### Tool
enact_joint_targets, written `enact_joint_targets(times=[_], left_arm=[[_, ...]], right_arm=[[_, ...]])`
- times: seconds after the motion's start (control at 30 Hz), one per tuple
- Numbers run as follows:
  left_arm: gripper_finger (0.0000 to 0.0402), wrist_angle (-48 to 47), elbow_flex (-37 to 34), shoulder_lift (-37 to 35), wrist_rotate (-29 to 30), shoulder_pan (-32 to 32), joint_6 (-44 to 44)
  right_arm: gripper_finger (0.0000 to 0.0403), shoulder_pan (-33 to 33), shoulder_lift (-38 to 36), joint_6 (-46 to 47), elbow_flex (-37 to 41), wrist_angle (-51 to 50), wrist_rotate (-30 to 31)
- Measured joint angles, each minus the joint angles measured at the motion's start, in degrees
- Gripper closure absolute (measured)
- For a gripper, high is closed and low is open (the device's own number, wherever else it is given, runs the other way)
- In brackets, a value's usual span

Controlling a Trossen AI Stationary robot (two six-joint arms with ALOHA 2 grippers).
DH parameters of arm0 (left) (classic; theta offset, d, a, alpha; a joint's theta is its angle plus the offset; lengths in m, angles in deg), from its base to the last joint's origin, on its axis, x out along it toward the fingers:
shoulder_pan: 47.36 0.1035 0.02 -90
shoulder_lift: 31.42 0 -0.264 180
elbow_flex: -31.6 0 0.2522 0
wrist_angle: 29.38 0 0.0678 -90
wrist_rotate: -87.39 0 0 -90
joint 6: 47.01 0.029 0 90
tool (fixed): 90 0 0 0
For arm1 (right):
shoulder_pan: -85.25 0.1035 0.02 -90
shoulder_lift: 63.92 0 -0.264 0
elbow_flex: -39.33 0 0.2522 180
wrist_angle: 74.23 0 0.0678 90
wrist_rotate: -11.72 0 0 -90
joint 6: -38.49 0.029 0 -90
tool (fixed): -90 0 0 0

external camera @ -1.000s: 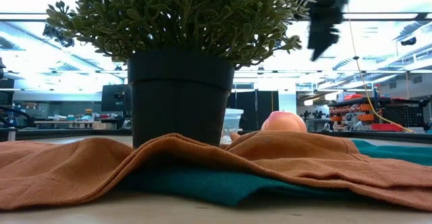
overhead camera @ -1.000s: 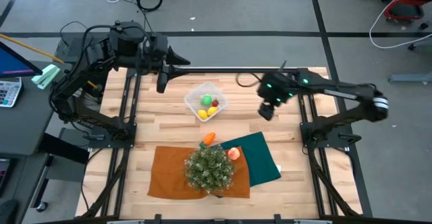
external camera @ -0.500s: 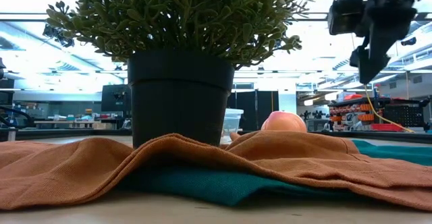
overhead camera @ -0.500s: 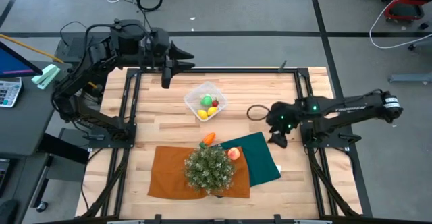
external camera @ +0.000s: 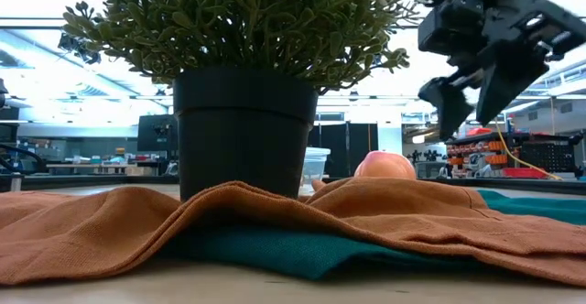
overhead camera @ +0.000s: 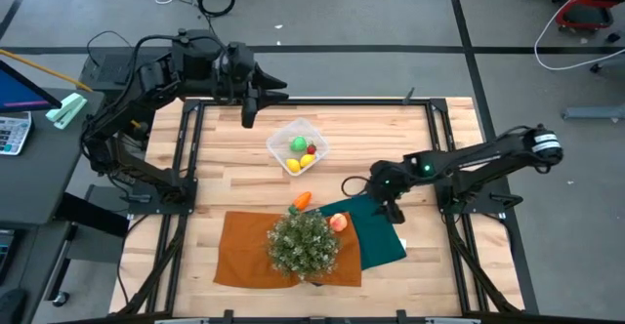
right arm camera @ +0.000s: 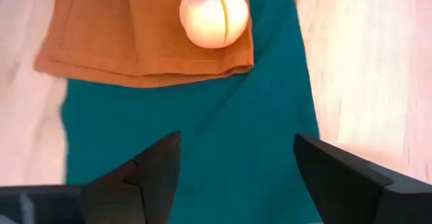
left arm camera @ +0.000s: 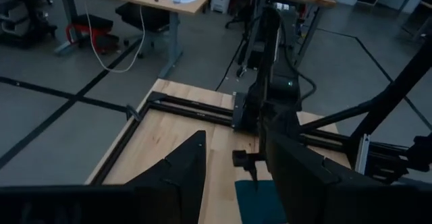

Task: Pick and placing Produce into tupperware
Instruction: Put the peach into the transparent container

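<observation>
- Two pieces of toy produce are lying outside the container: a round peach-pink toy fruit (right arm camera: 215, 15) resting on the rust-orange cloth (overhead camera: 249, 251), just beside the dark green cloth (overhead camera: 376, 228), and a small orange toy vegetable (overhead camera: 302, 200) on the bare wood near the bushy pale-green potted plant (overhead camera: 304, 243).
- Four pieces, one green, two yellow and one dark red, are sitting in the small clear square plastic tupperware (overhead camera: 297, 146), which is standing well apart from the peach, toward the far side of the wooden table (overhead camera: 234, 182).
- Hovering over the green cloth near the peach is the right claw (overhead camera: 389, 207), its fingers standing wide and holding nothing.
- Judging from this, the step in hand is reaching for the peach: the fingers should be straddling the fruit evenly before closing, and coming down short of the cloth, since pinching a fold could drag it.
- Staying clear of the plant's leaves beside the fruit is also mattering.
- Waiting above the table's far edge is the left claw (overhead camera: 249, 112), fingers partly apart and empty.
</observation>
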Motion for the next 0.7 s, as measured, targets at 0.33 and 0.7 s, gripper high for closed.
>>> enact_joint_targets(times=[0.33,0.7], left_arm=[[0.0239,-0.08,0.00,0.02,-0.02,0.01,-1.38],[0.0239,0.09,0.00,0.02,-0.02,0.07,-1.01]], right_arm=[[0.0088,0.00,8.65,-11.73,0.00,12.28,-0.37],[0.0068,0.39,11.48,-15.06,-0.07,20.23,-7.39]])
